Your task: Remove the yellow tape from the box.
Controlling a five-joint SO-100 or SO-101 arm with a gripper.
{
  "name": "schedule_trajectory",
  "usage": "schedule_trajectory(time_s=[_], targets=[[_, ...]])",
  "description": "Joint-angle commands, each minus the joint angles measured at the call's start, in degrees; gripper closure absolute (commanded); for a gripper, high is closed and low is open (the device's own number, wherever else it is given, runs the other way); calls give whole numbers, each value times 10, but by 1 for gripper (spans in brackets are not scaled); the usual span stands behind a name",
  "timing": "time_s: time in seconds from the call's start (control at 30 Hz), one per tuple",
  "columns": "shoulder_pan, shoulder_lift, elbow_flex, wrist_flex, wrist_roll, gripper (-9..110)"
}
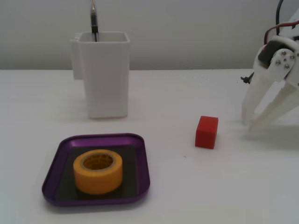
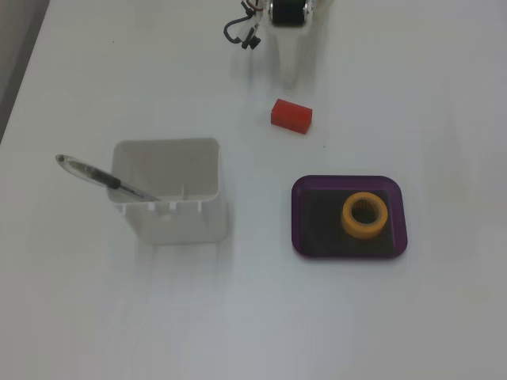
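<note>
Sitting clear inside box (image 1: 140, 158): yellow tape (image 1: 98, 171).

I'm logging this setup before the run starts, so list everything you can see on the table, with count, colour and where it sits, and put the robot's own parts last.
yellow tape: one roll, yellow-orange, lying flat inside the tray, hole up.
box: one shallow tray, purple rim with dark bottom, near edge of the table in the lower fixed view.
red cube: one, red, on the bare table between the tray and the arm.
white container: one, tall, white, open top, standing behind the tray in that view.
pen: one, dark with a clear barrel, leaning in the container, its end poking over the rim.
table: one, white.
tool: one, white, fingers tips-down beside the cube, holding nothing; jaw gap hard to judge.
</note>
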Motion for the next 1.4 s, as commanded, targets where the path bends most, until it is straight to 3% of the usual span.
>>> schedule_trajectory(time_s=[0.0, 0.37, 0.57, 0.8, 1.1, 1.37], targets=[[-23, 19, -9, -68, 31, 102], [-22, 19, -15, -61, 37, 102], [-21, -39, -144, -78, 31, 102], [-29, -396, -386, -105, -2, 102], [-163, -859, -801, -30, 3, 101], [-190, -1130, -1061, 14, 4, 90]])
